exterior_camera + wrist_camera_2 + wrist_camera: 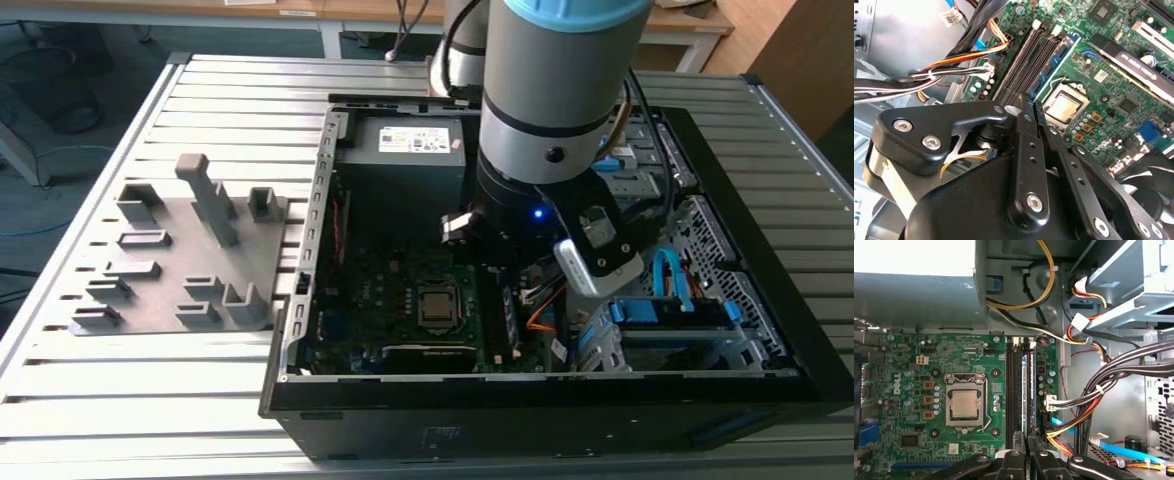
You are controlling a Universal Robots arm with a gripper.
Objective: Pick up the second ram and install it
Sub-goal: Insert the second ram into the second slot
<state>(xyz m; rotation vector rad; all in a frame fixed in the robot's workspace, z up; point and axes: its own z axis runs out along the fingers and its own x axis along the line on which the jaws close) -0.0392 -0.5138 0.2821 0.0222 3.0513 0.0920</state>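
The ram (pixel 1028 390) is a thin dark stick standing on edge in a motherboard slot, beside two bare black slots (pixel 1013 385) on the CPU socket's (pixel 965 405) side. The second wrist view shows its bluish face (pixel 1056 57). In the exterior view it lies to the right of the socket (pixel 505 320), just below the arm (pixel 547 150). My gripper (pixel 1025 440) is shut, its fingertips (pixel 1021 102) together at the stick's near end. I cannot tell whether they touch it.
The open computer case (pixel 534 400) sits on a slatted metal table. A grey fixture (pixel 187 260) with upright blocks stands at the exterior view's left. A power supply (pixel 400 150) fills the far end of the case. Cable bundles (pixel 1104 390) and a drive bay (pixel 667 310) crowd the slots' other side.
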